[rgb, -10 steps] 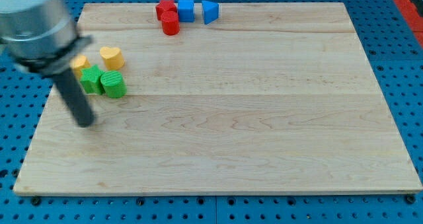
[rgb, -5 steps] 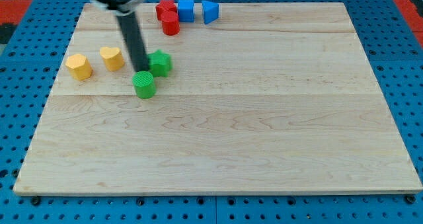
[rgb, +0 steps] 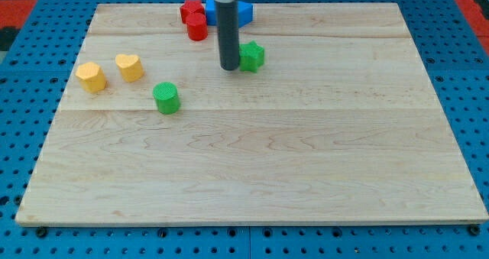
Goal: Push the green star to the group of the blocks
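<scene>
Tool: rod, my tip (rgb: 228, 67), grasps nothing. Green star (rgb: 251, 56): touching its right side; likely light, rigid, slides on bench (rgb: 306, 175); push flat lower face.

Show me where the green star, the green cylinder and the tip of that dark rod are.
green star (rgb: 252, 56), camera view, middle of its top face.
green cylinder (rgb: 166, 97), camera view, middle of the block.
my tip (rgb: 229, 67), camera view, rod's very end, just left of the star.
</scene>
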`<state>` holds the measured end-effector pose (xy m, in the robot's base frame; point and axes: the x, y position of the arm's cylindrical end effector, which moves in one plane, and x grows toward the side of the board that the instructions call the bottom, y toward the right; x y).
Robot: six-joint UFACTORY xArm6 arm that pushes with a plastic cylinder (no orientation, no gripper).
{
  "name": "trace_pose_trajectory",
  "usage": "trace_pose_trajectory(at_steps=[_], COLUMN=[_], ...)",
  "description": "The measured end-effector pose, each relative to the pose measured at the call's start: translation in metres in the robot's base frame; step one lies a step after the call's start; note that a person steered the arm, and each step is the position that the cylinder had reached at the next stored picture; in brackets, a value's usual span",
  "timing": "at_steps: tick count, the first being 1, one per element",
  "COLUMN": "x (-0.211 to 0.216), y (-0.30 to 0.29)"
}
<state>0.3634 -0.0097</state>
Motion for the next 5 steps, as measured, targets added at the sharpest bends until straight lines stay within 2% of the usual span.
trace_pose_trajectory(at_steps=[2,3,4,5], x=[0.021,0.007,-0.019,-0.046], y=[0.079,0.061,0.008,-0.015])
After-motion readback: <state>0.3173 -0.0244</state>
